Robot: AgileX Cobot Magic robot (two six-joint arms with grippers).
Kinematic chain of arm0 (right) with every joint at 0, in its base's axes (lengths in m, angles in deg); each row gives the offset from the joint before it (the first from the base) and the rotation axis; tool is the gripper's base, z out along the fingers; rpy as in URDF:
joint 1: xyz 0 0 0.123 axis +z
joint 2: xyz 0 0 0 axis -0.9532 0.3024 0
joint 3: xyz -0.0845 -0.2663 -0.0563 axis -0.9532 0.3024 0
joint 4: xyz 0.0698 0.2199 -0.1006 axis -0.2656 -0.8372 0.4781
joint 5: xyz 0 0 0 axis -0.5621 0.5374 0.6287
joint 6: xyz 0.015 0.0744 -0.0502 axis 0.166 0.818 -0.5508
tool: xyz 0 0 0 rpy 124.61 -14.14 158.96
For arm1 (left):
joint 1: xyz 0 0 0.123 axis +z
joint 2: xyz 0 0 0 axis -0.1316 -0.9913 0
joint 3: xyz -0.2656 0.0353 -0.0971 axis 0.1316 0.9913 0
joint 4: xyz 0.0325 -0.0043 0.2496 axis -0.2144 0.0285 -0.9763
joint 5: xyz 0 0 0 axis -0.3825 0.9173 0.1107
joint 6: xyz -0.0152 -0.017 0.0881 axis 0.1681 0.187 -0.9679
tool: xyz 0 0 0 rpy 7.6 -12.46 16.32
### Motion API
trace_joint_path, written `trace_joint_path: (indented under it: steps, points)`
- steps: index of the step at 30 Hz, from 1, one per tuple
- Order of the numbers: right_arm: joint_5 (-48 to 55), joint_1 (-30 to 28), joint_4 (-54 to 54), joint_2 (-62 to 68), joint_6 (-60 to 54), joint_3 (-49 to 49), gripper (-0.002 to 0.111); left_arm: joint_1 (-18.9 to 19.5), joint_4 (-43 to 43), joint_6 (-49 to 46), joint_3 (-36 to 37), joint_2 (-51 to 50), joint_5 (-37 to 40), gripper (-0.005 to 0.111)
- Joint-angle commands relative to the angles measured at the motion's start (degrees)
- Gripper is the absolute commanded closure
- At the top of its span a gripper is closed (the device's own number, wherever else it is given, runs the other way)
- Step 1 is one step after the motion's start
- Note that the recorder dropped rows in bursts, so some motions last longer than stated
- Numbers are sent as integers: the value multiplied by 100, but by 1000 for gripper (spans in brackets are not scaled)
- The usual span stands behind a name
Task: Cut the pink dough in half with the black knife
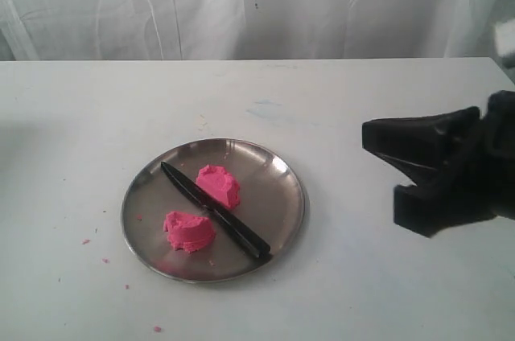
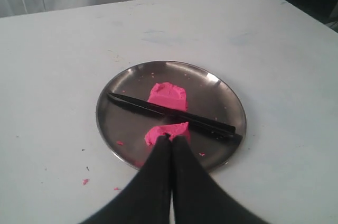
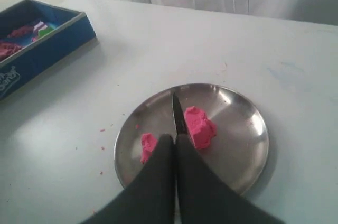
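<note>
white table (image 1: 80, 116), plate (image 1: 283, 178), black knife (image 1: 235, 228) between pink dough halves (image 1: 219, 186) — left pincer (image 2: 170, 142) and right pincer (image 3: 174, 139) closed, empty

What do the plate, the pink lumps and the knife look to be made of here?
Plate: metal, likely steel, polished, with bright reflections along its rim.
Pink dough: soft, matte, crumbly modelling compound, with rough cut faces and crumbs scattered nearby.
Black knife: probably plastic, all black with a dull sheen, though the material is not certain.

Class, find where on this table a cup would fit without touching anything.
Bare table lies between the plate and the curtain, and left of the plate save crumbs. The plate is crowded: knife between two dough halves; only its right part is bare.
</note>
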Motion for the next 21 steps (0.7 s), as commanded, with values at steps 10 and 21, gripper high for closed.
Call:
trace_joint_path:
  steps: [10,21]
  points:
    - [25,-28,-60,-1644,-11,330,108,-6,161,172,42,67,12,107]
    - [15,-28,-60,-1743,-11,330,108,-6,161,172,42,67,2,107]
